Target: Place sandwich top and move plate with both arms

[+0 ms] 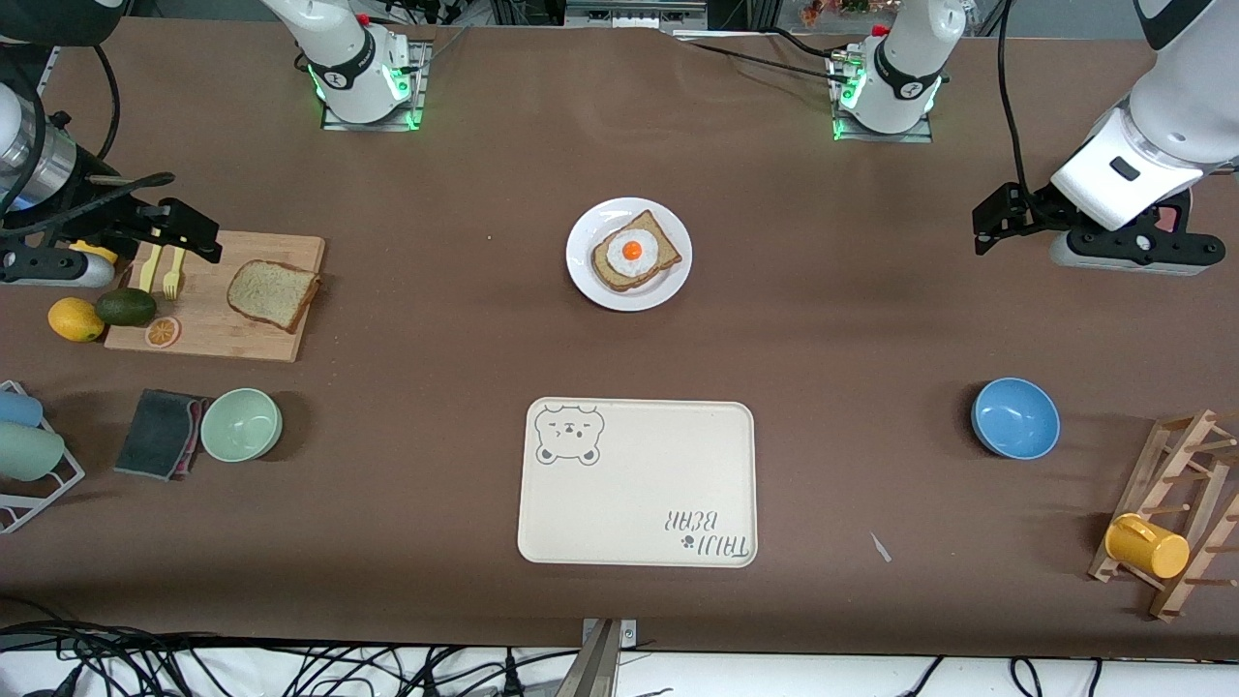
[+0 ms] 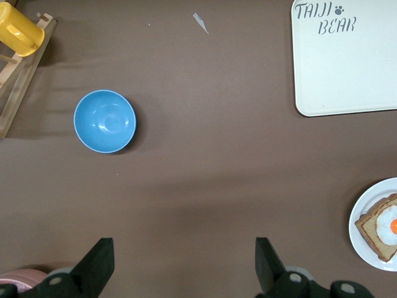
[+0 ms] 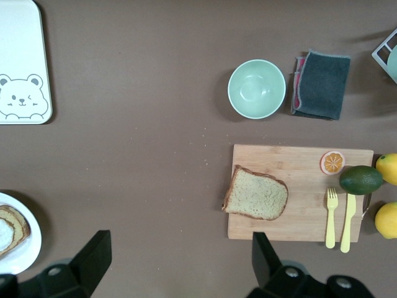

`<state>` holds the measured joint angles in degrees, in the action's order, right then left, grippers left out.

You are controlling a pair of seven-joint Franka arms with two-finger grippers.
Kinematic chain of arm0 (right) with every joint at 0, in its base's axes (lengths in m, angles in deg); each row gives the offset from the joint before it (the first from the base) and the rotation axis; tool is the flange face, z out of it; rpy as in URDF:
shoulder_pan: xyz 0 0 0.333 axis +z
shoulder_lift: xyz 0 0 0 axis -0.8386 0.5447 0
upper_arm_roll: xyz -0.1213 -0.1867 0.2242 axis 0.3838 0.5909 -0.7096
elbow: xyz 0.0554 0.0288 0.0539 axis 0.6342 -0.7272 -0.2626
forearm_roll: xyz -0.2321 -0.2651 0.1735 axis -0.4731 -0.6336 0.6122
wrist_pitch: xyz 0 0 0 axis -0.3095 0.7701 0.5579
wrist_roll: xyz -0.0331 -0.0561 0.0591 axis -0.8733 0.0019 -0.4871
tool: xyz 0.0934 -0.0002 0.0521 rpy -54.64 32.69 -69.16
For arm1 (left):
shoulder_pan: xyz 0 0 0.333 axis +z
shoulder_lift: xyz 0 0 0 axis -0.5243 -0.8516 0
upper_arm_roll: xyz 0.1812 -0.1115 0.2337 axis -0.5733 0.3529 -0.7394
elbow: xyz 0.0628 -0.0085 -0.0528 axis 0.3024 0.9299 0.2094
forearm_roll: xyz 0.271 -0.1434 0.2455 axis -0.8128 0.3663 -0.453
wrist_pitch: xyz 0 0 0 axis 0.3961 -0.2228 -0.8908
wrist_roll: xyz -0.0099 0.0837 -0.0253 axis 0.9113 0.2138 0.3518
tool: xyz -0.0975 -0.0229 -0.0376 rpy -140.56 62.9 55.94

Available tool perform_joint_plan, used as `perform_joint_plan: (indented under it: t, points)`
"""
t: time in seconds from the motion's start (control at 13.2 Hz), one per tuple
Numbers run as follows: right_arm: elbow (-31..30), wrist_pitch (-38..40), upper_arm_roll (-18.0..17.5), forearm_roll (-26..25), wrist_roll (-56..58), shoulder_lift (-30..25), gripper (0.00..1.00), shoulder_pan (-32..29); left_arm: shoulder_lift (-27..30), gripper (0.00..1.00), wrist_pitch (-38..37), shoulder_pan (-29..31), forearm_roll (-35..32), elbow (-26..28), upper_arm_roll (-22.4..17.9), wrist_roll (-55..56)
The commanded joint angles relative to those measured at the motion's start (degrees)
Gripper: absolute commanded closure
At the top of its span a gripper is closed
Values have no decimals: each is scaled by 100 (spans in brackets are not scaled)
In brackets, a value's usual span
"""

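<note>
Plain bread slice [image 1: 273, 292] lies on a cutting board [image 1: 247, 334], apart from the egg-topped plate [image 1: 590, 281]. Left pincer [image 2: 185, 264] and right pincer [image 3: 180, 261] hover, both wide.

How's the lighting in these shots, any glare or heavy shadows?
Front view: even overhead light, soft shadows beside the green bowl and blue bowl, green glow at both arm bases. Left wrist view: mild sheen inside the blue bowl, faint banded shadows on the table. Right wrist view: sharp, the sandwich top shows no glare.
</note>
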<state>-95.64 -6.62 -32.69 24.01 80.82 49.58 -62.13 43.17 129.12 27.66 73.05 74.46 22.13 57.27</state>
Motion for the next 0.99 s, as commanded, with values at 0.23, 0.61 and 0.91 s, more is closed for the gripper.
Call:
perform_joint_plan:
  t: [0.23,0.61,0.91]
  points:
    - [119,27,-17,85,21,40,0,-67,11,0,-113,0,26,-98,-14,33]
    - [84,35,-61,85,-32,31,0,-50,11,0,-113,35,26,-98,-23,34]
    - [-12,18,-149,68,-23,40,0,-49,20,0,-113,44,26,-98,-23,33]
